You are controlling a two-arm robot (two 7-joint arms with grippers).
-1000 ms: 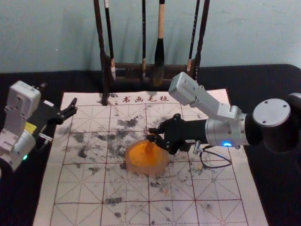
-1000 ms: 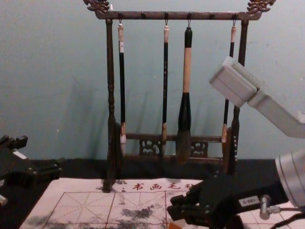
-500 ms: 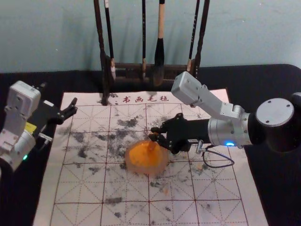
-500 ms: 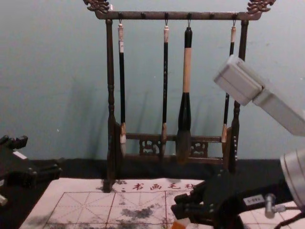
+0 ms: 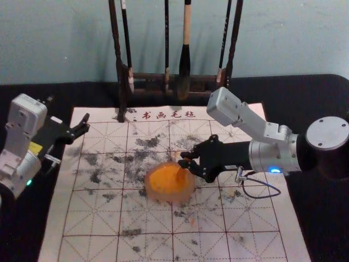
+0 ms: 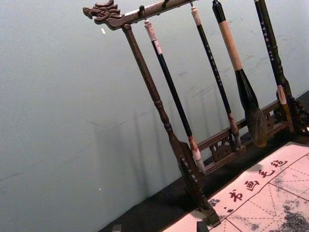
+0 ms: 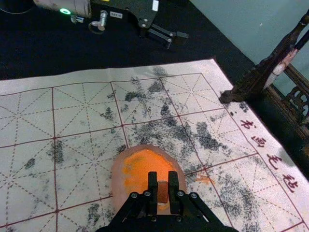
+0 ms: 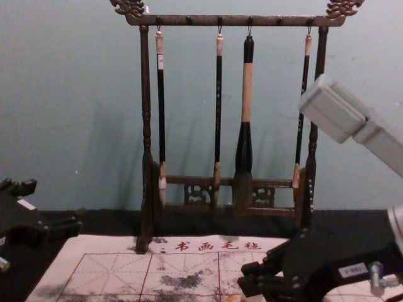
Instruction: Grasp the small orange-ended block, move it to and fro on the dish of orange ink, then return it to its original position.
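Right arm (image 5: 271, 155) reaching in from the right | right gripper (image 5: 182, 159) pointing inward, jaws gripping with a narrow gap | left arm (image 5: 16, 164) idling at far left | left gripper (image 5: 68, 111) aiming forward and inward, jaws standing apart

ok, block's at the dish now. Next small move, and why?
Probably a short slide toward the robot's left across the ink: the right claw has the block pinched over the ink's right side, with more ink lying to its left.

right gripper (image 5: 182, 159): shifted rightward; block (image 5: 181, 176): carried along, nearer the right rim of dish (image 5: 163, 197); orange smear (image 7: 205, 179): uncovered in head view
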